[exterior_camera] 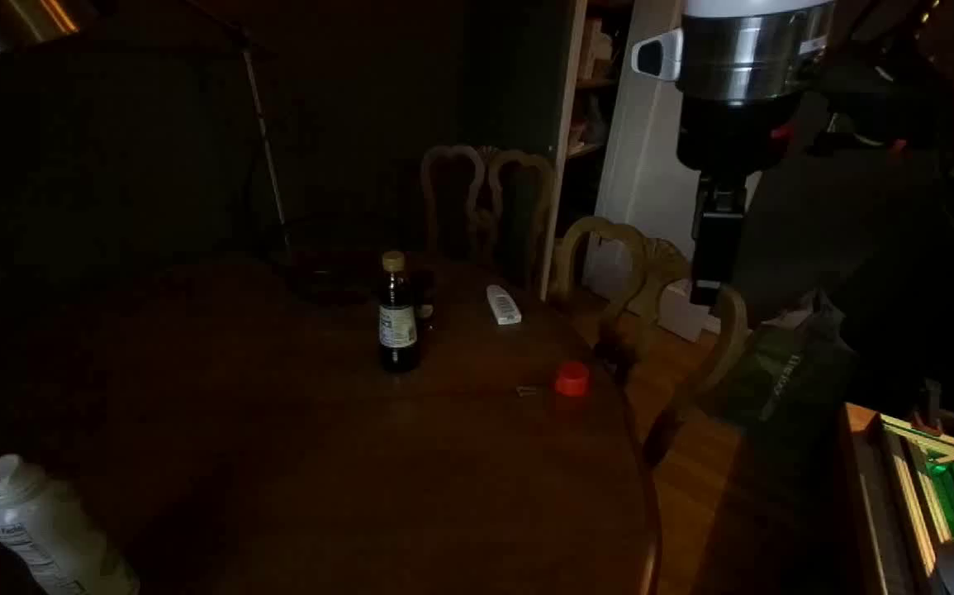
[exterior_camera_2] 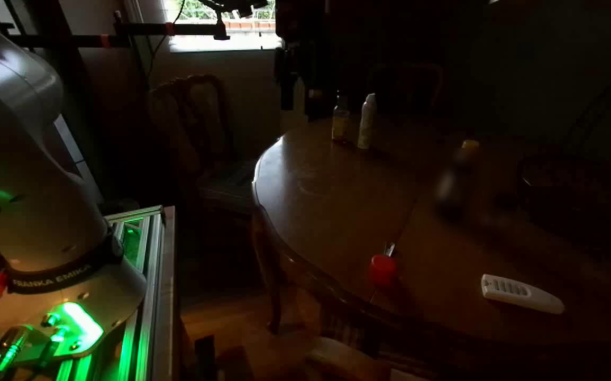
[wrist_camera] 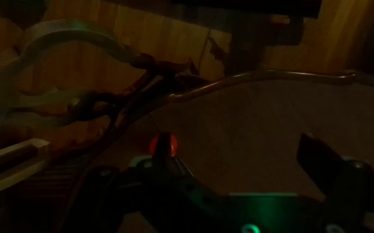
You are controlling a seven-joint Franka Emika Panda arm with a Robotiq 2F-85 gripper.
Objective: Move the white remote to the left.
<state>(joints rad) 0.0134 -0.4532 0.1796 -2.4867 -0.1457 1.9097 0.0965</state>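
White remote (exterior_camera: 503, 305) lies on the surface (exterior_camera: 443, 479) near a capped bottle (exterior_camera: 398, 322), dark-filled or dark-glassed, I cannot tell which; the jaws stand wide apart.

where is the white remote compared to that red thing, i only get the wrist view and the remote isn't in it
Observer: In an exterior view, the white remote lies on the table, to the right of the red object that you can see.
Operator: ok, anything tall around there i should watch for
Observer: Yes, a dark bottle stands upright to the left of the remote in an exterior view, not touching it.
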